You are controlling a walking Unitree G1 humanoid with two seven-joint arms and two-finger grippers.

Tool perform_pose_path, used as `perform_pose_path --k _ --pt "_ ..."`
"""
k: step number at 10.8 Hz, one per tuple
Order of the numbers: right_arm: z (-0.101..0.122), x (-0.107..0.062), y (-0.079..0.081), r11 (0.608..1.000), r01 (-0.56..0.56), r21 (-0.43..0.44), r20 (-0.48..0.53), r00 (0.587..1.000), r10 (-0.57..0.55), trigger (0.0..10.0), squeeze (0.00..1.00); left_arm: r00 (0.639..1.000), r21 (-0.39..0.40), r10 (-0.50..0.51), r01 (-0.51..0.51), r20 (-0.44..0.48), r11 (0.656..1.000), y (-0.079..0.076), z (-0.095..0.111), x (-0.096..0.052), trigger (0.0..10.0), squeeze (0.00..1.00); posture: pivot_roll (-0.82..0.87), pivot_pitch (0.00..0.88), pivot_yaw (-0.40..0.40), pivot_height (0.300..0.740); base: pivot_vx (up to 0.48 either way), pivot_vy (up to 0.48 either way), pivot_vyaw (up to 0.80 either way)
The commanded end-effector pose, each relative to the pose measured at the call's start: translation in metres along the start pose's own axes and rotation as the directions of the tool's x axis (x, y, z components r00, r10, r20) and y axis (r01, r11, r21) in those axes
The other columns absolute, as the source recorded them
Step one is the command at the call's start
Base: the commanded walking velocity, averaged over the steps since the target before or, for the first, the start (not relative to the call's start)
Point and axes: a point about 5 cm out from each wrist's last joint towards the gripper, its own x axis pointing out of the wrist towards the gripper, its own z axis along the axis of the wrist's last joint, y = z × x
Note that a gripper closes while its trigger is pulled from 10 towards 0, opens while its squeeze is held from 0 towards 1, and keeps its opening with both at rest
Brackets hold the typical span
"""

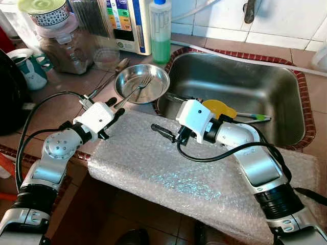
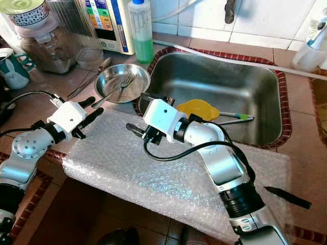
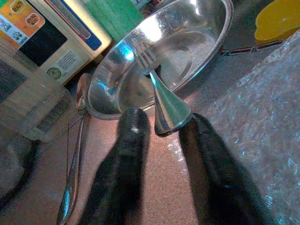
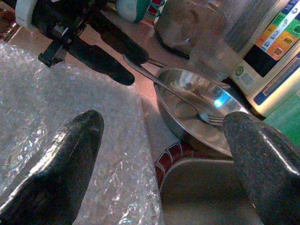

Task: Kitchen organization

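Note:
A steel bowl sits on the counter left of the sink, with a fork leaning in it, tines down. The fork's handle sticks out over the rim toward my left gripper. That gripper is open, and the handle's end lies between its fingertips without being pinched. My right gripper hovers over a sheet of bubble wrap, open wide and facing the bowl. Nothing is between its fingers.
The steel sink holds a yellow scoop and a green-tipped utensil. A green soap bottle, a white appliance, a jar, a mug and a spoon crowd the back.

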Motion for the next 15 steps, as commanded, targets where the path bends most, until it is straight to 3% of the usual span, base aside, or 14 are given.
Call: perform_pose_path --k 1,11,13,15 --pt "0.005 0.001 0.002 1.000 -0.017 -0.018 0.017 1.000 0.017 10.0 0.00 1.000 0.001 0.003 -0.003 -0.013 1.000 0.001 -0.003 -0.002 0.0 0.00 -0.08 0.204 0.076 0.740 0.000 0.000 0.00" --pt "0.004 0.002 0.000 1.000 -0.016 -0.026 0.010 1.000 0.016 10.0 0.00 0.998 -0.013 0.054 -0.054 0.013 0.998 0.006 0.000 -0.007 0.0 0.00 -0.08 0.206 0.068 0.740 0.000 0.000 0.00" --pt "0.005 0.002 -0.009 0.998 0.033 -0.059 0.015 0.999 -0.032 10.0 0.00 0.993 0.030 0.078 -0.081 0.087 0.996 0.017 0.020 -0.004 0.0 0.00 -0.08 0.204 0.064 0.740 0.000 0.000 0.00" --pt "0.010 0.000 -0.033 0.978 0.149 -0.148 0.041 0.989 -0.144 10.0 0.00 0.987 0.068 0.074 -0.084 0.143 0.994 0.027 0.040 -0.003 0.0 0.00 -0.08 0.200 0.063 0.740 0.000 0.000 0.00"
